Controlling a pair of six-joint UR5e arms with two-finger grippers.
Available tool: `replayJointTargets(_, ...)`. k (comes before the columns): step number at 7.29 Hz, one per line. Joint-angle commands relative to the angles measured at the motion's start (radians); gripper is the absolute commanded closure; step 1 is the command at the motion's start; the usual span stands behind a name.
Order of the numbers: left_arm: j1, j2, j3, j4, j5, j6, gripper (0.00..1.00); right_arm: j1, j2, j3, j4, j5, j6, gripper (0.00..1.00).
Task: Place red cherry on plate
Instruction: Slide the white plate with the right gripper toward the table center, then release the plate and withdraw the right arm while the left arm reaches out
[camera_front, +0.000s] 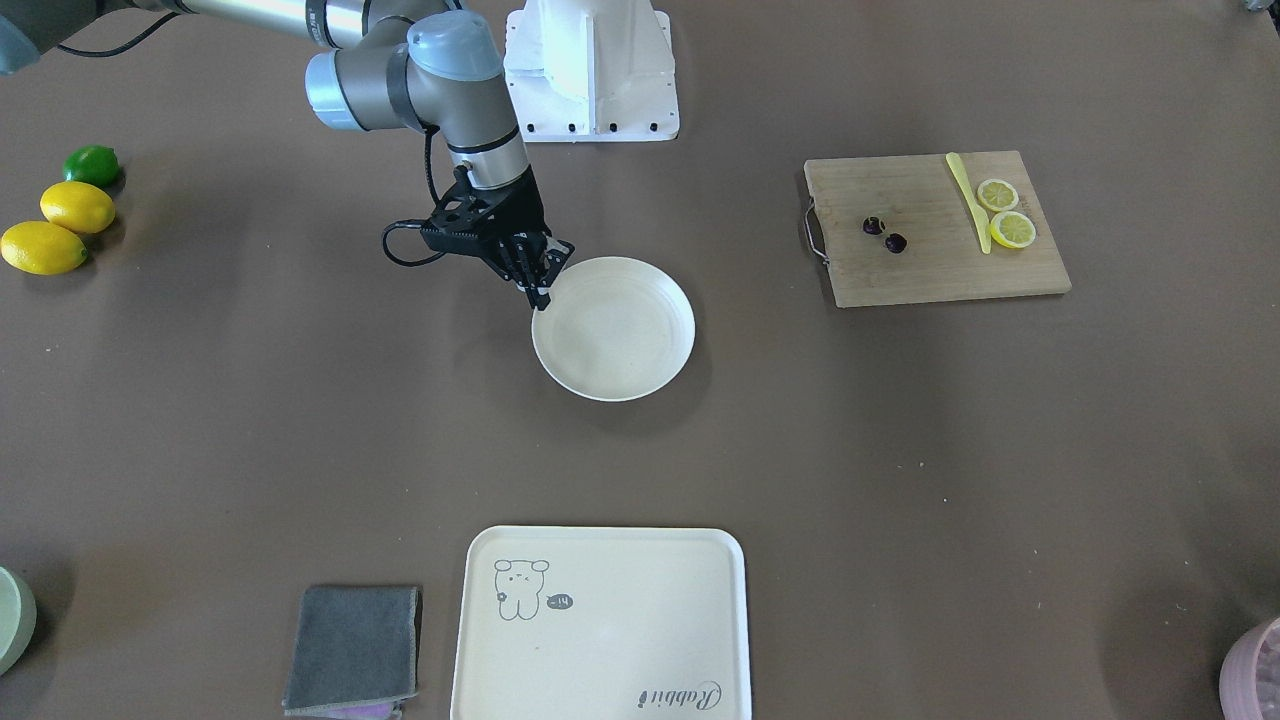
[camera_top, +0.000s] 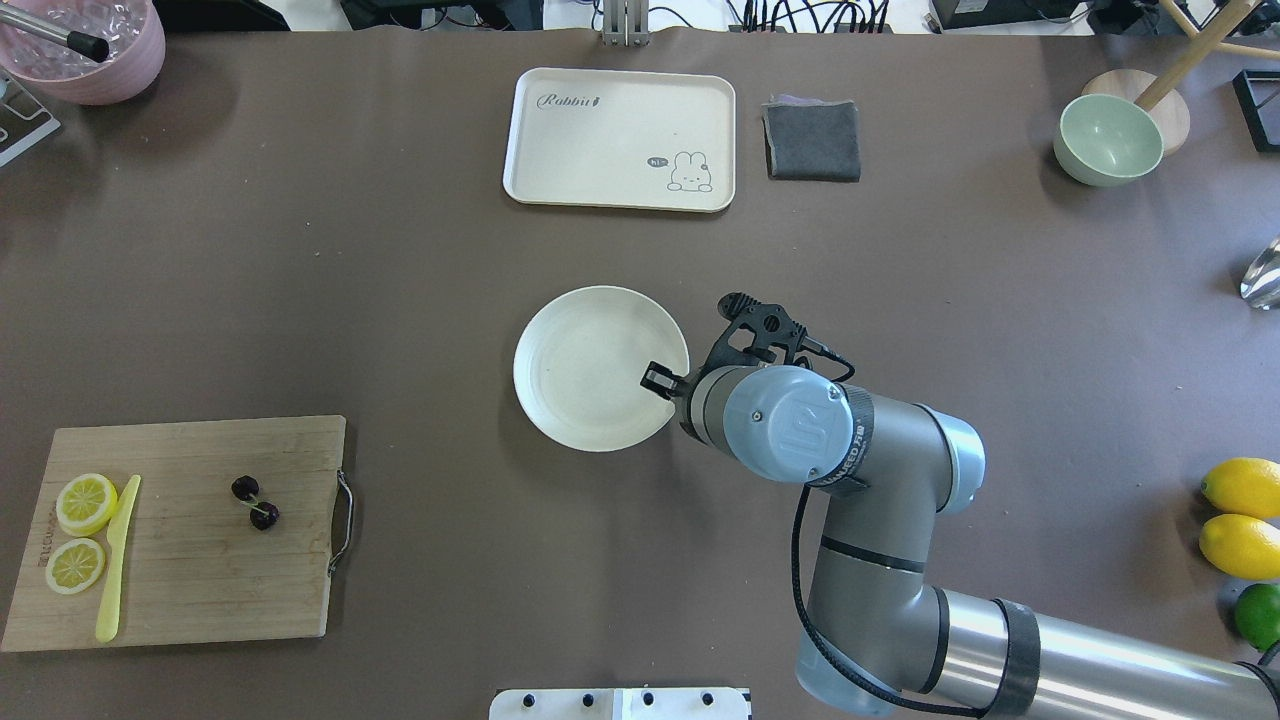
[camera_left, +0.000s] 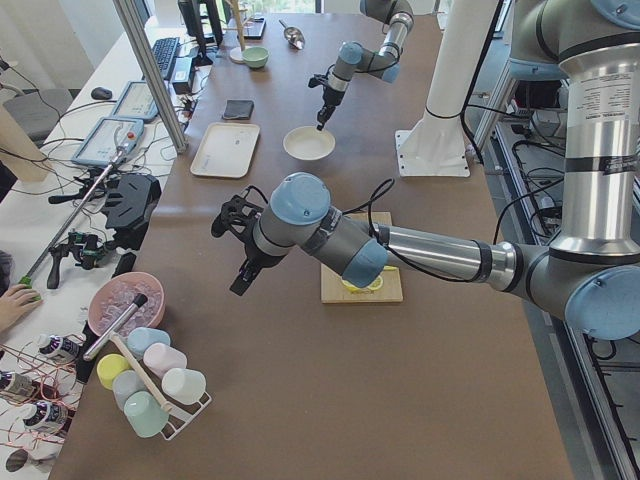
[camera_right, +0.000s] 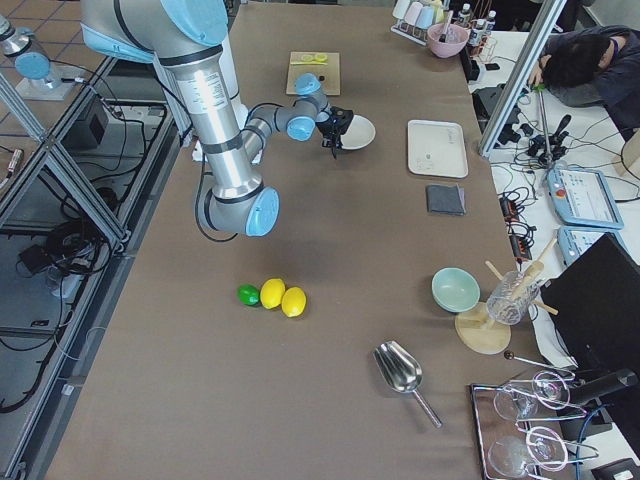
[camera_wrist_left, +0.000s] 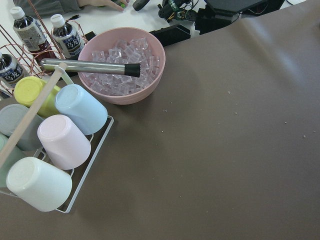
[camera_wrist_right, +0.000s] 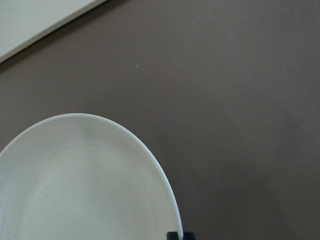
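The red cherry (camera_top: 255, 502) (camera_front: 885, 234), two dark fruits on one pale stem, lies on a wooden cutting board (camera_top: 190, 580) at the table's left. The cream plate (camera_top: 580, 370) (camera_front: 615, 330) (camera_wrist_right: 85, 185) rests mid-table. My right gripper (camera_top: 657, 379) (camera_front: 543, 290) (camera_wrist_right: 175, 235) is shut on the plate's right rim, one finger inside and one outside. My left gripper (camera_left: 240, 280) shows only in the exterior left view, hovering over bare table near the ice bowl; it is open. It is far from the cherry.
Two lemon slices (camera_top: 85, 503) and a yellow knife (camera_top: 117, 560) share the cutting board. A cream tray (camera_top: 620, 140) and a grey cloth (camera_top: 812, 140) lie beyond the plate. Lemons (camera_top: 1240, 515), a green bowl (camera_top: 1108, 140), a pink ice bowl (camera_wrist_left: 122, 67) and cups (camera_wrist_left: 65, 140) sit at the edges.
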Motion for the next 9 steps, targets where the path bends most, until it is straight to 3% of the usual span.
replayJointTargets(1,0.001,0.000,-0.001,-0.001,-0.002,-0.004,0.02,-0.015,0.000,-0.007,-0.006,-0.014,-0.008,0.08)
replayJointTargets(2,0.001,0.000,-0.001,0.002,-0.034,-0.006,0.02,-0.001,0.001,0.003,-0.004,-0.013,-0.016,0.00)
replayJointTargets(3,0.001,-0.001,-0.027,0.004,-0.102,-0.115,0.02,0.049,-0.005,0.037,-0.007,0.010,-0.059,0.00)
replayJointTargets(5,0.088,0.040,-0.152,0.004,-0.118,-0.410,0.02,0.251,-0.044,0.101,-0.074,0.219,-0.195,0.00)
replayJointTargets(6,0.159,0.044,-0.216,-0.002,-0.111,-0.581,0.02,0.380,-0.121,0.164,-0.092,0.342,-0.328,0.00)
replayJointTargets(7,0.252,0.045,-0.279,-0.002,-0.089,-0.732,0.02,0.530,-0.197,0.183,-0.093,0.480,-0.478,0.00)
replayJointTargets(9,0.559,0.040,-0.370,-0.001,0.107,-1.003,0.02,0.774,-0.355,0.181,-0.093,0.646,-0.813,0.00)
